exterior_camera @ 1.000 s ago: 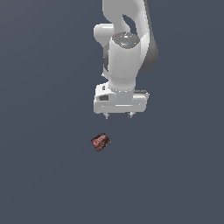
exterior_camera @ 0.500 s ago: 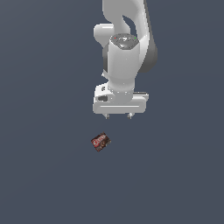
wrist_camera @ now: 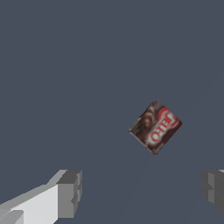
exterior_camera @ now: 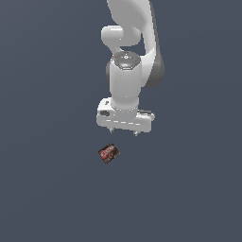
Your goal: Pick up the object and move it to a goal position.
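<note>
I see the gripper [wrist_camera: 141, 192] with fingers [wrist_camera: 70, 194] spread apart, holding nothing. The box [wrist_camera: 155, 127] lies rotated, ahead of the fingertips, outside their gap, bare floor [wrist_camera: 65, 78] around all its edges.

landmark: the box [exterior_camera: 108, 153], lying flat on the floor [exterior_camera: 47, 189], turned at an angle
gripper [exterior_camera: 124, 133]: up above the box and off toward the exterior view's right, not touching it
arm [exterior_camera: 126, 85]: stands straight over the gripper, so also above and right of the box in the exterior view
fingers [wrist_camera: 70, 192]: spread wide in the wrist view, one on each side, the box near the gap between them but outside it, closer to one side
floor: under the box on all sides
</note>
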You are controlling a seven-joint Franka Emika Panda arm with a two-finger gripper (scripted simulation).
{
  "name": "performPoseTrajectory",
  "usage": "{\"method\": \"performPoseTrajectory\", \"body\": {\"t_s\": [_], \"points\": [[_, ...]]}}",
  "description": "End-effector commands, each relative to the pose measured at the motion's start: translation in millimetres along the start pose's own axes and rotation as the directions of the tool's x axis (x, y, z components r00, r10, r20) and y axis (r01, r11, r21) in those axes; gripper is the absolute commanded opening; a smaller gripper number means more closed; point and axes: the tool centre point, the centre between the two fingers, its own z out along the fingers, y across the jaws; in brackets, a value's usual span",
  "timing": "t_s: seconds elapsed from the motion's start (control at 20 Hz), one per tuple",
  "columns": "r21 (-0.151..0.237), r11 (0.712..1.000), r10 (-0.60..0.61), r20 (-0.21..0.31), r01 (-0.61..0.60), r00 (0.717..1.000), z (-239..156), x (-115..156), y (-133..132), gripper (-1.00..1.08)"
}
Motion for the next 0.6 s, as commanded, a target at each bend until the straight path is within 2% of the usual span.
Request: {"method": "performPoseTrajectory", "body": {"t_s": [0.0,0.25,0.55], "points": [[0.001,0.997,0.075,0.008,-0.075,0.997,11.6,3.0,6.0,1.0],[-0.003,0.97,0.244,0.025,-0.244,0.969,38.2,9.2,20.3,1.0],[-0.017,0.899,0.438,0.04,-0.438,0.898,70.6,14.7,38.6,1.0]]}}
